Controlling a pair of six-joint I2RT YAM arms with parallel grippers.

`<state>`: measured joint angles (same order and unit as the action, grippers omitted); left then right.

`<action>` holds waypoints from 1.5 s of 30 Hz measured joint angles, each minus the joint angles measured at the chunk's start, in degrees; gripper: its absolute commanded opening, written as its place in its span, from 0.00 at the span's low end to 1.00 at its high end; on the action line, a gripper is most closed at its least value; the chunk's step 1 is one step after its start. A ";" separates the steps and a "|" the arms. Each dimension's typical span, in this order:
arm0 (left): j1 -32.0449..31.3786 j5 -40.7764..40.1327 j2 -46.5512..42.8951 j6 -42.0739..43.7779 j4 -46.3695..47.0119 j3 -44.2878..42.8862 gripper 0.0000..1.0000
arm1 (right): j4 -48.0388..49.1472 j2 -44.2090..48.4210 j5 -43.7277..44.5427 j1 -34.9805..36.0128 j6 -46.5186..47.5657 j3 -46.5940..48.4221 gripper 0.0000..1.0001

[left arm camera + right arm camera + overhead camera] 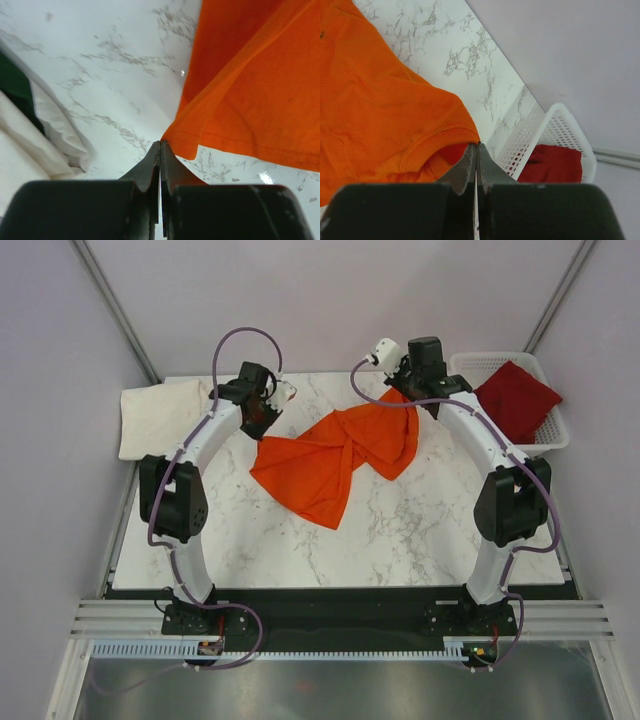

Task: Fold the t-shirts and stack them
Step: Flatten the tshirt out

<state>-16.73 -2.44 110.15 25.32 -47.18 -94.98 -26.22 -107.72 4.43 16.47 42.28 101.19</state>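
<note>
We see a bright orange cloth t-shirt (pixel 320 465) lying twisted across the middle of the white marble-patterned bench (pixel 420 530). It is bunched at its centre and fans out toward the lower left of the top view. Its upper right part rises off the surface to the right end effector (pixel 405 392), which sits at the top, right of centre. In the right wrist view that end effector (pixel 476 145) has its two fingers pressed together with no gap, and a hemmed edge of the orange t-shirt is pinched at their tips.

The left end effector (pixel 263 423) is at the upper left of the top view, just above the orange t-shirt's upper left corner. Its wrist view shows the fingers closed flat against each other, and the corner of the orange hem meets their tips, nipped between them.

A cream-white cloth t-shirt (pixel 160 415) lies folded at the bench's upper left edge, partly hanging over the side and well apart from the orange one. At the upper right stands a white plastic lattice basket (pixel 480 362), and a dark red cloth t-shirt (pixel 517 398) lies inside it.
</note>
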 measured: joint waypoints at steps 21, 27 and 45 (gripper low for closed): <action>1.57 -0.52 -2.29 0.39 2.36 -7.08 0.02 | 4.00 -3.80 -2.32 -9.86 -9.53 -10.67 0.47; 1.55 -0.48 -2.29 0.37 2.38 -7.08 0.02 | -1.18 1.14 -15.72 -8.39 -7.85 -17.75 0.47; 1.55 -0.48 -2.29 0.35 2.34 -6.80 0.02 | -1.97 -7.26 -24.13 -5.81 -8.70 -18.73 0.54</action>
<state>-15.18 -2.92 107.85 25.67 -44.84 -101.78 -28.18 -114.98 -19.70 10.66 33.58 82.46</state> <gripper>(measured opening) 0.025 0.556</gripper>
